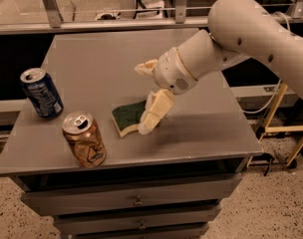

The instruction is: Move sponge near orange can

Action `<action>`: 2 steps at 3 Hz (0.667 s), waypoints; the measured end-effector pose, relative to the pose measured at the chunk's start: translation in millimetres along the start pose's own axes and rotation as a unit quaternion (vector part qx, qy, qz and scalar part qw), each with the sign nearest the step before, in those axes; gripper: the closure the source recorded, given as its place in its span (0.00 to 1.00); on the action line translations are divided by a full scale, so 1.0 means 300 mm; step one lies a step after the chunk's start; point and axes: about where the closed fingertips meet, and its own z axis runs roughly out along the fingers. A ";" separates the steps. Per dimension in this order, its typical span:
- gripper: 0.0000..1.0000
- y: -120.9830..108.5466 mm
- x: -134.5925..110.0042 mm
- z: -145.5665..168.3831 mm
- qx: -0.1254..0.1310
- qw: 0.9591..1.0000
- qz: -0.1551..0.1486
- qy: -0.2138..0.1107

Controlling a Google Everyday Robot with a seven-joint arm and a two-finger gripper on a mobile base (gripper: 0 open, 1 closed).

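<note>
One sponge (127, 117) lies flat on tabletop (101, 59), just right of orange can (84, 139), not touching, both near front edge. Gripper (141, 98) over sponge's right end, fingers spread apart, lower one vs. sponge. Blue can (41, 92) at left edge; bare top behind & right.

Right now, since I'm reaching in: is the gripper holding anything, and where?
Holding nothing: the gripper is at the right end of the sponge, which touches the table.

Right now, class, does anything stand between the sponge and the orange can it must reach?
Nothing visible does. Only bare table lies between the sponge, with the gripper at its right end, and the orange can at front left. The blue can stands farther back-left, off that line.
</note>
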 end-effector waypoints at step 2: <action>0.00 -0.021 0.146 -0.273 0.074 0.996 0.000 0.044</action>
